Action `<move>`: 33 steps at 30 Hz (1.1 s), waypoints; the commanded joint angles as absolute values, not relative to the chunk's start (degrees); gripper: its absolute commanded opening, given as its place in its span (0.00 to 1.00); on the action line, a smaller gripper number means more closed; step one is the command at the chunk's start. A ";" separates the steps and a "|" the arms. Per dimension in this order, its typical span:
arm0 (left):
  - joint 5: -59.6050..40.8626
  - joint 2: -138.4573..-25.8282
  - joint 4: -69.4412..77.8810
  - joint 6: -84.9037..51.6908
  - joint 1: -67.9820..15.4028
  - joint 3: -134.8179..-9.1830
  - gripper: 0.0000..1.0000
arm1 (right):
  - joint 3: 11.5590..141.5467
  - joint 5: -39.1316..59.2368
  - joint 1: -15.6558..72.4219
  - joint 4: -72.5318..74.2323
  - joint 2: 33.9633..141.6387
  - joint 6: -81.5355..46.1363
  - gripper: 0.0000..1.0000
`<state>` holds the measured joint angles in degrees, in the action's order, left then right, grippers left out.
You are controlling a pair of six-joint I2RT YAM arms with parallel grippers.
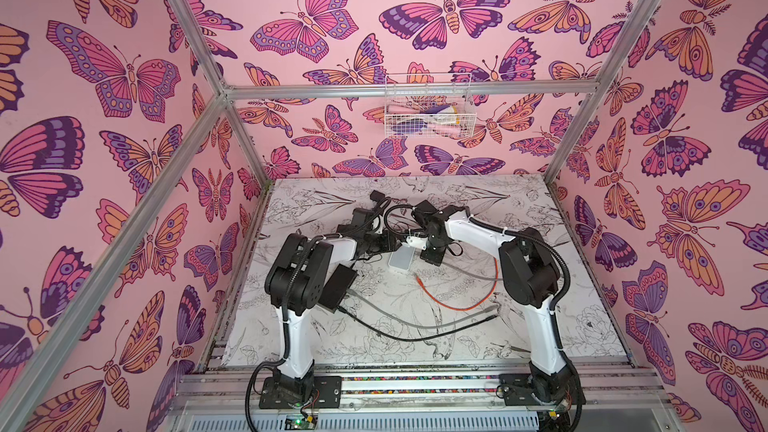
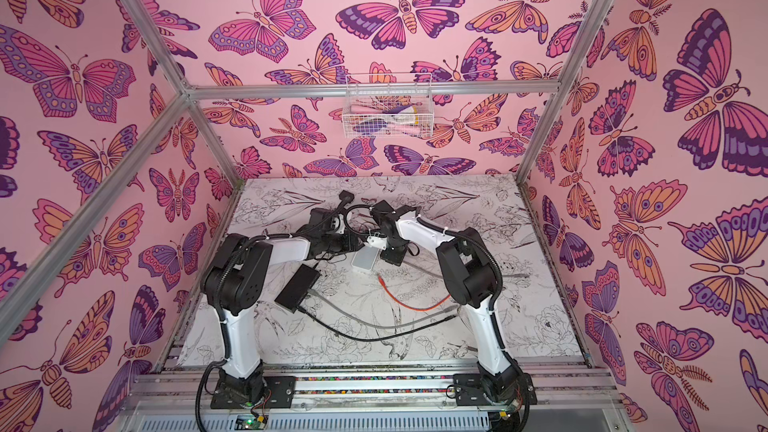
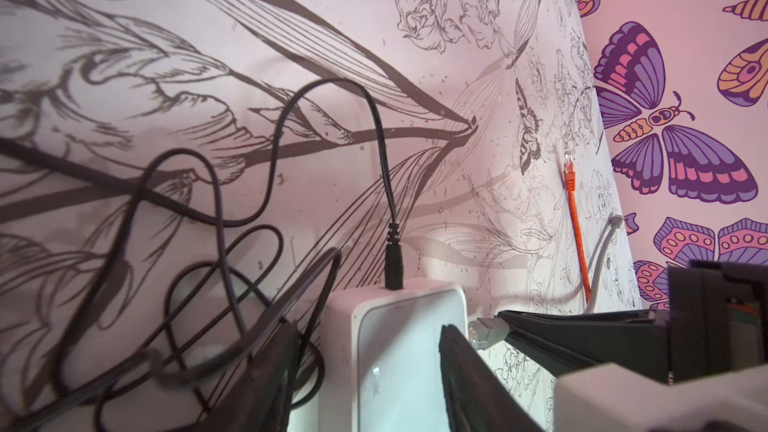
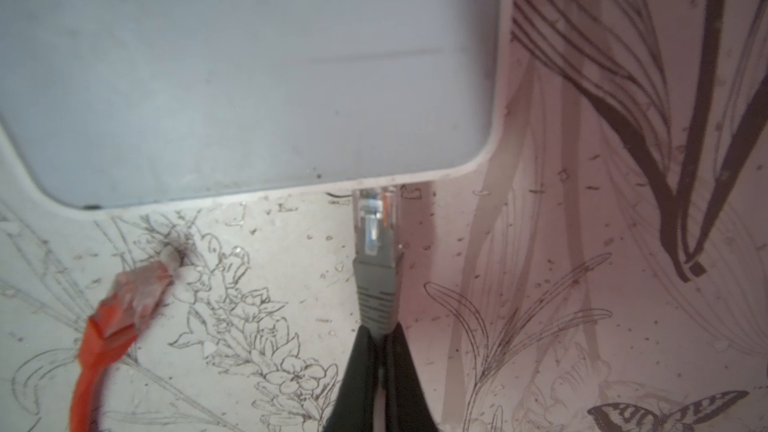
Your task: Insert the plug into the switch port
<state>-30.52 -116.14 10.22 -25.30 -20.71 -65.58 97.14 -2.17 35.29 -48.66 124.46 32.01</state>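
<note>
Right wrist view: the grey Ethernet plug (image 4: 376,222) touches the white switch (image 4: 249,76) at its edge with its clear tip, apparently not yet seated, its boot pinched tight in the right gripper (image 4: 376,338) to aim it straight in. The left gripper (image 3: 370,328) straddles the switch, jaws seemingly pressing both sides to brace it against the push.

You are looking at a white switch (image 4: 249,76) across the upper left of the right wrist view, a grey plug (image 4: 376,280) with a clear tip at centre, and an orange cable (image 4: 104,338) at lower left. In both top views the table (image 1: 457,351) is white with black line-drawn flowers. The walls (image 1: 104,160) are pink with purple, orange and magenta butterflies.
</note>
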 commanded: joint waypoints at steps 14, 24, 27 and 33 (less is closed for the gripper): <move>-32.07 -119.08 6.63 -22.67 -21.62 -68.41 0.55 | 101.10 -0.87 35.68 -50.20 126.44 33.84 0.00; -32.08 -119.36 6.50 -22.28 -21.86 -68.54 0.55 | 100.94 -0.52 35.16 -50.26 127.51 33.77 0.00; -32.07 -119.51 6.50 -22.23 -21.83 -68.49 0.54 | 100.82 0.08 35.16 -49.85 127.50 33.68 0.00; -32.23 -119.66 6.50 -21.97 -21.88 -68.19 0.53 | 101.24 0.68 34.95 -49.44 127.88 33.58 0.00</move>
